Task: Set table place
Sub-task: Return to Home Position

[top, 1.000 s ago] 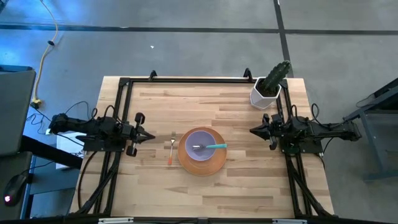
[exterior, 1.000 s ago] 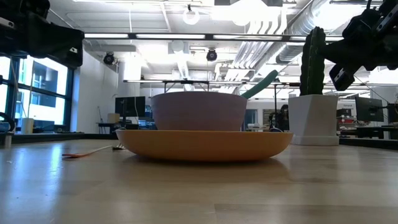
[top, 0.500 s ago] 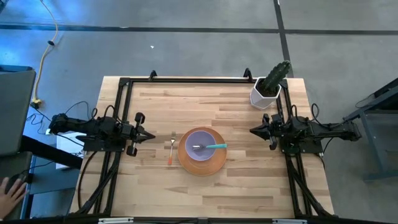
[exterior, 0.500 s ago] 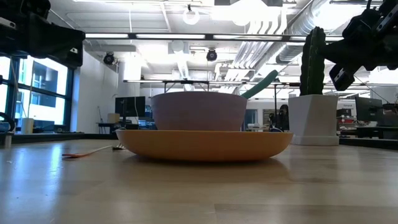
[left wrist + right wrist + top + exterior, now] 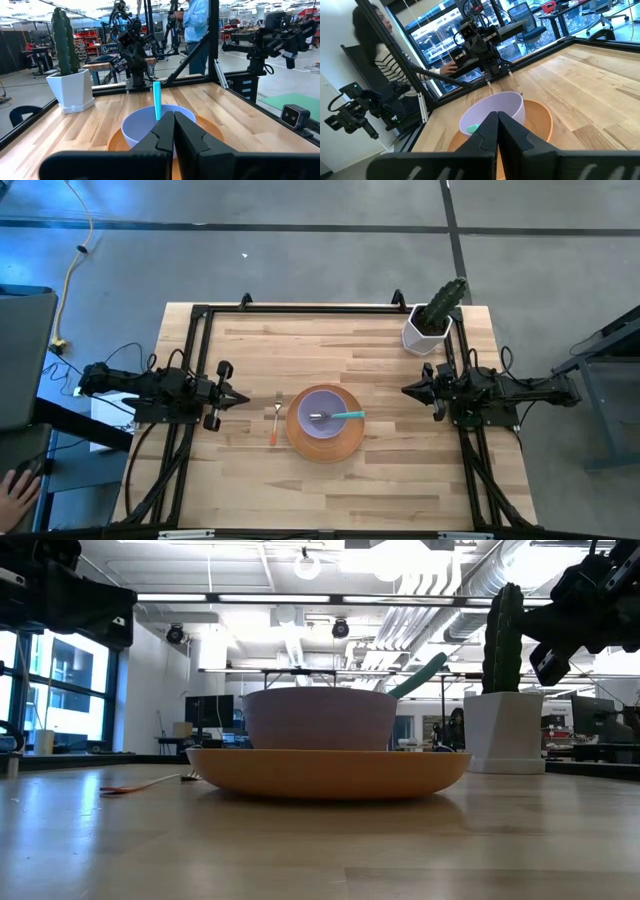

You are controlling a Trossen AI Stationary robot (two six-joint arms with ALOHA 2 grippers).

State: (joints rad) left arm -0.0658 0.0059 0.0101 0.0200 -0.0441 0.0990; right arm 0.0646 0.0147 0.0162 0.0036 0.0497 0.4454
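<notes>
The orange plate (image 5: pixel 325 442) lies on the table (image 5: pixel 380 490) near its middle. The lavender bowl (image 5: pixel 322 408) stands on the plate, and the teal-handled spoon (image 5: pixel 346 416) lies in the bowl with its handle over the rim. The orange-handled fork (image 5: pixel 275 423) lies on the table just left of the plate. My left gripper (image 5: pixel 243 398) is shut and empty at the table's left side. My right gripper (image 5: pixel 405 390) is shut and empty at the right side. In the left wrist view the bowl (image 5: pixel 137 131) stands beyond my shut fingers.
A white pot with a cactus (image 5: pixel 432 323) stands at the table's far right corner. A black metal frame (image 5: pixel 300 308) edges the table. A person sits beyond the left side (image 5: pixel 382 55), with a hand (image 5: pixel 14 492) showing off the table at the near left.
</notes>
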